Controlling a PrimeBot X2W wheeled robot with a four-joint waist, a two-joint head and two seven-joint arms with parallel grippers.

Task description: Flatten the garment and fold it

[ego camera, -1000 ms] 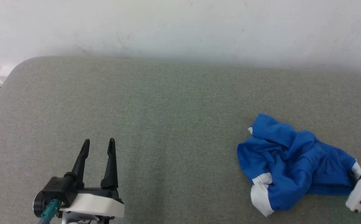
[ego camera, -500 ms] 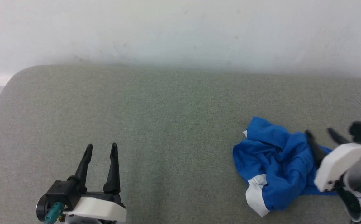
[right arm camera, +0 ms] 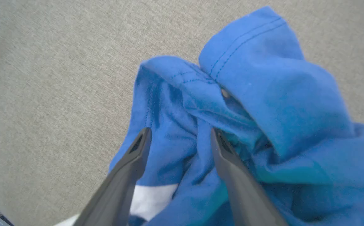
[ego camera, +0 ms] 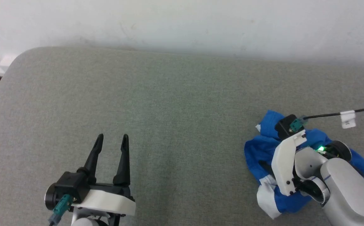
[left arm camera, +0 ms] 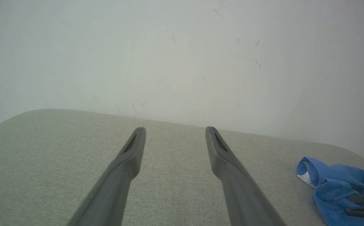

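Head view: the garment (ego camera: 256, 153) lies bunched, long axis not discernible.

The small pair of bright blue soft fabric shorts (ego camera: 257, 152) lies crumpled in a loose, unfolded heap directly under the right hand (right arm camera: 179, 131), whose spread fingers point down at its folds. A stitched blue fold humps up just beyond the fingertips. A white trim patch shows nearer the hand's wrist.

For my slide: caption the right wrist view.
Open right pincer over crumpled blue, white-trimmed garment on grey fabric surface.
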